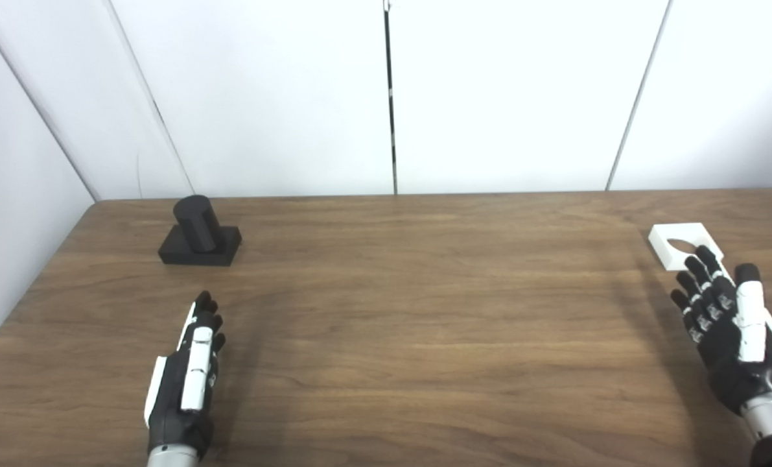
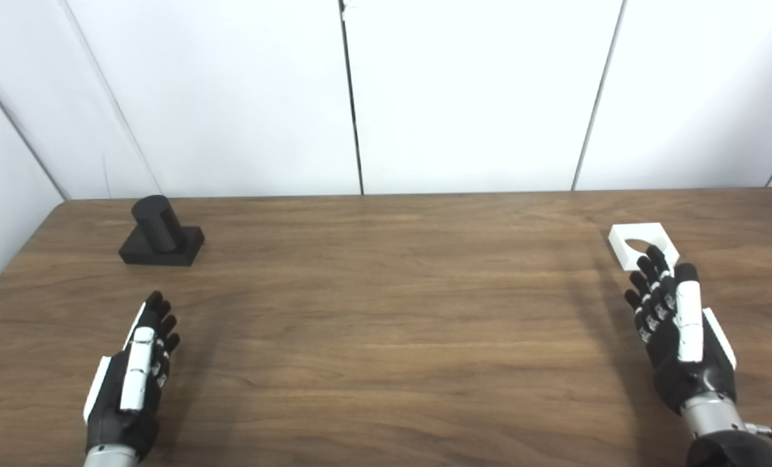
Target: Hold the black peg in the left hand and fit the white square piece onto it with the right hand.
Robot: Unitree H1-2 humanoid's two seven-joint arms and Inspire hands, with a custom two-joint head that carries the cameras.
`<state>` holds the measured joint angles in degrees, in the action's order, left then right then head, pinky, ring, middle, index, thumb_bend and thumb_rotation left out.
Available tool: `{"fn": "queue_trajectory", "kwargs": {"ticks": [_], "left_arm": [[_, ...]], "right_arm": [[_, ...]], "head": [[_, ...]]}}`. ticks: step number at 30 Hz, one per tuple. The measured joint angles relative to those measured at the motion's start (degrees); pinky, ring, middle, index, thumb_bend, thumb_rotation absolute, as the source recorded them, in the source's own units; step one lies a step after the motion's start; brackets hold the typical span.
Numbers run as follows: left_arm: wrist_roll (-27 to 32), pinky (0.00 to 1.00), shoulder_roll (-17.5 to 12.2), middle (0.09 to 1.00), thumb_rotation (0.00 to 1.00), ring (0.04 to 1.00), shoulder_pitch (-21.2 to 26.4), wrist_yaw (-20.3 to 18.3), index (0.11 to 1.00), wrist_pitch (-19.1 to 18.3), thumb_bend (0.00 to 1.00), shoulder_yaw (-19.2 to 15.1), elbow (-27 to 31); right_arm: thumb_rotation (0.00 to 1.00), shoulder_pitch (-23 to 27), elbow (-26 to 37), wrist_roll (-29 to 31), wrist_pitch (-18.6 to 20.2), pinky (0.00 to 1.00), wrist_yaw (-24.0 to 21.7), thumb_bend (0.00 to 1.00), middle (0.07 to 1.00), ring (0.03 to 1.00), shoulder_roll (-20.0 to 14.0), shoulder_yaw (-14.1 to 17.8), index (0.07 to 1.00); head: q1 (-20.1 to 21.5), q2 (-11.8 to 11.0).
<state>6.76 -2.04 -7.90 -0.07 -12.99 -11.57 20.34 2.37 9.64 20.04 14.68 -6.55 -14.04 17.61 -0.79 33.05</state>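
We see the black peg (image 1: 199, 233) standing untouched near the table's (image 1: 424, 337) far left corner, the left hand (image 1: 188, 379) empty with fingers extended short of it. The right hand (image 2: 674, 337), likewise spread and empty, reaches the white square piece (image 2: 638, 243) near the right edge. Both grasps and the fitting remain.

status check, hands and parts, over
Left hand open, empty, short of black peg on square base. Right hand open, fingertips at white square piece with round hole. Wooden table: nothing between.
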Motion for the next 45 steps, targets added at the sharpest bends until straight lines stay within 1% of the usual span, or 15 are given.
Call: {"fn": "queue_trajectory", "kwargs": {"ticks": [10, 14, 15, 17, 21, 22, 24, 26, 28, 32, 33, 36, 38, 42, 45], "left_arm": [[-0.2, 1.0, -0.1, 1.0, 0.9, 1.0, 0.0, 0.0, 1.0, -0.5, 0.53, 0.0, 0.3], [-1.8, 1.0, -1.7, 1.0, 0.66, 1.0, 0.0, -0.3, 1.0, -2.0, 0.56, 0.5, 0.5], [-2.3, 1.0, -2.2, 1.0, 0.54, 1.0, 0.0, -0.3, 1.0, -2.1, 0.61, 0.4, 0.5], [-3.3, 1.0, -3.6, 1.0, 0.37, 1.0, 0.3, 0.0, 1.0, -2.1, 0.74, -0.2, 0.6], [-7.0, 1.0, -8.2, 0.999, 0.24, 1.0, 2.2, 0.8, 1.0, -2.1, 0.89, -2.2, 0.6], [-7.4, 1.0, -9.5, 0.996, 0.21, 1.0, 3.0, 0.9, 1.0, -2.7, 0.92, -2.8, 0.6], [-8.7, 1.0, -12.8, 0.995, 0.17, 1.0, 5.7, 1.0, 1.0, -6.0, 0.98, -4.3, 0.8], [-9.8, 1.0, -16.2, 0.996, 0.14, 1.0, 8.3, 0.8, 1.0, -10.3, 1.0, -5.1, 1.1], [-11.6, 1.0, -19.4, 0.999, 0.11, 1.0, 10.0, 0.4, 1.0, -13.1, 1.0, -5.3, 1.4], [-14.7, 1.0, -23.4, 1.0, 0.06, 1.0, 13.0, -0.6, 0.993, -13.9, 1.0, -4.8, 0.2], [-15.6, 0.98, -24.3, 1.0, 0.05, 1.0, 13.4, -1.0, 0.988, -14.0, 1.0, -4.5, -0.3], [-18.5, 0.95, -26.3, 1.0, 0.05, 1.0, 14.8, -3.4, 0.991, -14.1, 0.99, -3.9, -2.3], [-22.1, 0.94, -27.6, 1.0, 0.08, 1.0, 15.7, -5.8, 0.994, -14.2, 1.0, -3.1, -4.0], [-29.5, 0.96, -30.3, 1.0, 0.06, 1.0, 19.1, -13.4, 0.957, -14.1, 0.99, -2.4, -6.9], [-35.5, 0.96, -30.2, 1.0, 0.05, 1.0, 23.1, -19.6, 0.947, -14.1, 0.97, -3.5, -9.5]], "right_arm": [[1.0, 0.0, -0.3, 0.4, 0.0, 1.0, 0.0, 0.52, 1.0, 1.0, 0.0, 0.0, 1.0], [1.0, 0.1, -0.3, 0.4, 0.0, 1.0, 0.0, 0.53, 1.0, 1.0, 0.0, -0.1, 1.0], [1.0, 0.1, -0.3, 0.4, 0.0, 1.0, 0.0, 0.53, 1.0, 1.0, 0.0, -0.1, 1.0], [1.0, 0.1, -0.4, 0.4, 0.0, 1.0, 0.0, 0.52, 1.0, 1.0, -0.1, -0.1, 1.0], [1.0, 0.1, -0.7, 0.3, 0.0, 1.0, 0.0, 0.54, 1.0, 1.0, -0.2, -0.1, 1.0], [1.0, 0.1, -1.0, 0.3, 0.0, 1.0, 0.0, 0.54, 1.0, 1.0, -0.4, -0.1, 1.0], [1.0, 0.4, -2.0, 0.3, 0.0, 1.0, -0.1, 0.55, 1.0, 1.0, -0.7, -0.2, 1.0], [1.0, 0.5, -2.6, 0.3, 0.0, 1.0, -0.2, 0.55, 1.0, 1.0, -0.9, -0.2, 1.0], [1.0, 0.6, -2.6, 0.4, 0.0, 1.0, -0.4, 0.56, 1.0, 1.0, -0.9, -0.2, 1.0], [1.0, 0.9, -3.3, 0.9, -0.1, 1.0, -0.6, 0.55, 1.0, 1.0, -1.1, -0.1, 1.0], [1.0, 1.1, -3.7, 0.9, -0.1, 1.0, -0.8, 0.54, 1.0, 1.0, -1.1, -0.2, 1.0], [1.0, 1.1, -4.0, 1.0, -0.2, 1.0, -1.5, 0.53, 1.0, 1.0, -1.5, -0.2, 1.0], [1.0, 1.2, -4.0, 1.1, -0.1, 1.0, -1.9, 0.53, 1.0, 1.0, -2.1, -0.2, 1.0], [1.0, 1.3, -4.0, 1.1, -0.1, 1.0, -1.9, 0.55, 1.0, 1.0, -2.7, -0.2, 1.0], [1.0, 1.4, -3.9, 0.9, -0.1, 1.0, -2.1, 0.57, 1.0, 1.0, -2.8, -0.6, 1.0]], "head": [[-0.2, 0.1], [-0.6, 0.2], [-0.6, 0.2], [-1.1, 0.3], [-2.2, 0.2], [-2.5, 0.2], [-2.7, 0.3], [-2.9, 0.3], [-3.2, 0.3], [-3.5, 0.4], [-3.7, 0.4], [-3.8, 0.4], [-4.0, 0.5], [-4.3, 0.6], [-4.7, 0.8]]}}
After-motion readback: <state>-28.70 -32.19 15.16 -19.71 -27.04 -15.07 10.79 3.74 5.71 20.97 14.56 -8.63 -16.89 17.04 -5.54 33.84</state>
